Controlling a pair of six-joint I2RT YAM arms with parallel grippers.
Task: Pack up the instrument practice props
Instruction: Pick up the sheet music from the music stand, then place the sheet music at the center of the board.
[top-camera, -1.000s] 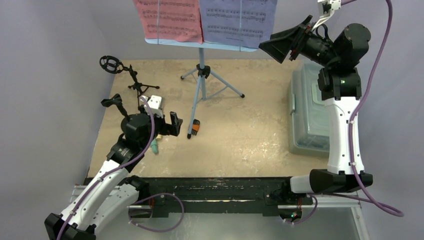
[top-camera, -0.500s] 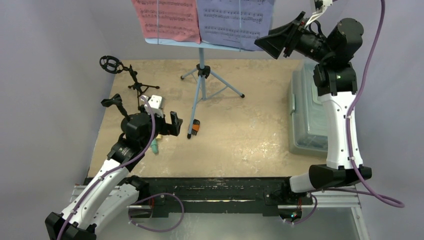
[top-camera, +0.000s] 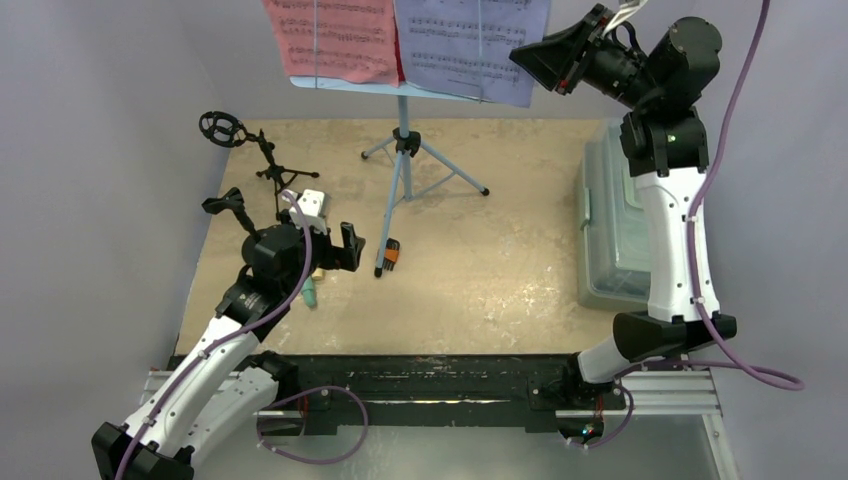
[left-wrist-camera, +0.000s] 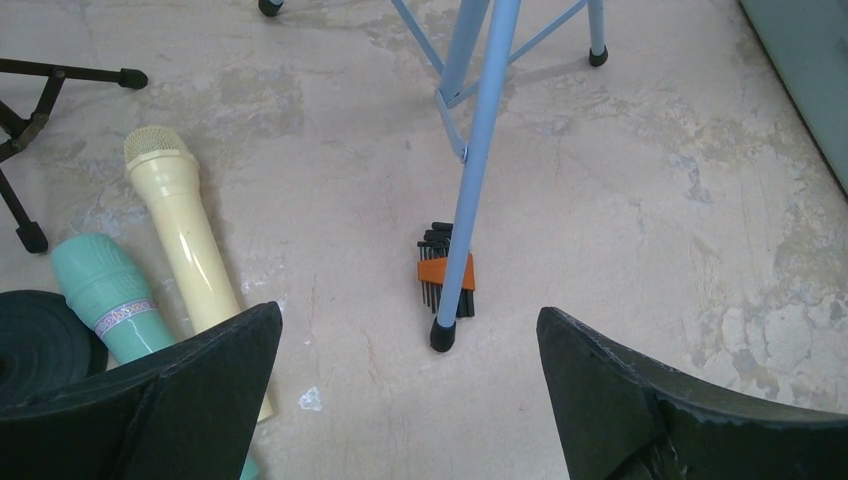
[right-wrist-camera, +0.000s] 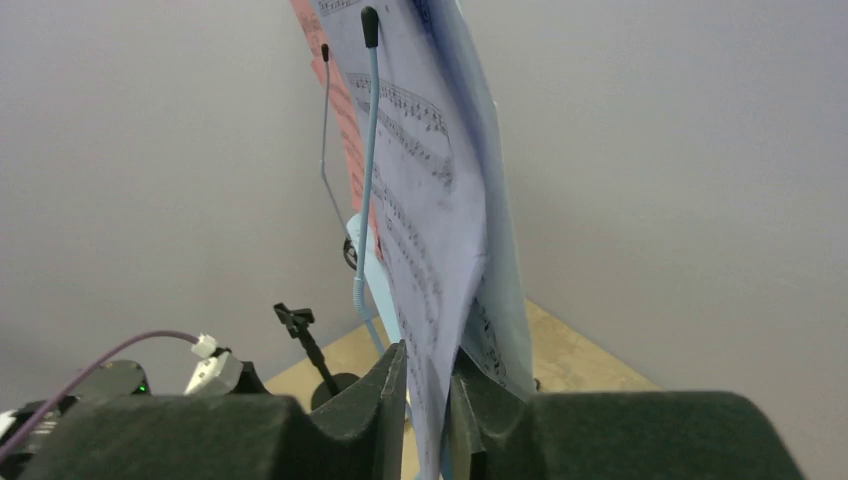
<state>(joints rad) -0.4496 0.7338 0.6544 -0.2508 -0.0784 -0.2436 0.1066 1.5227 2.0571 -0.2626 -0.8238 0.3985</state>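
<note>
My right claw (right-wrist-camera: 428, 365) clamps the outer edge of the purple page (right-wrist-camera: 440, 200), propped on the stand (top-camera: 403, 150) high above the tabletop (top-camera: 500, 260), a light, limp sheet likely to crease unless I lift gently by its margin; my left claw (left-wrist-camera: 408, 315) gapes.

Tbl (top-camera: 500, 270) holds blue tripod (top-camera: 404, 175), hex keys (top-camera: 388, 256), yellow mic (left-wrist-camera: 185, 225), mint mic (left-wrist-camera: 105, 295), mic tripods (top-camera: 272, 172), grey tub (top-camera: 610, 235).

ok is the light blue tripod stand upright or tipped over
Upright: the light-blue tripod stands with three legs spread on the table, carrying the red page and purple page up top.
</note>
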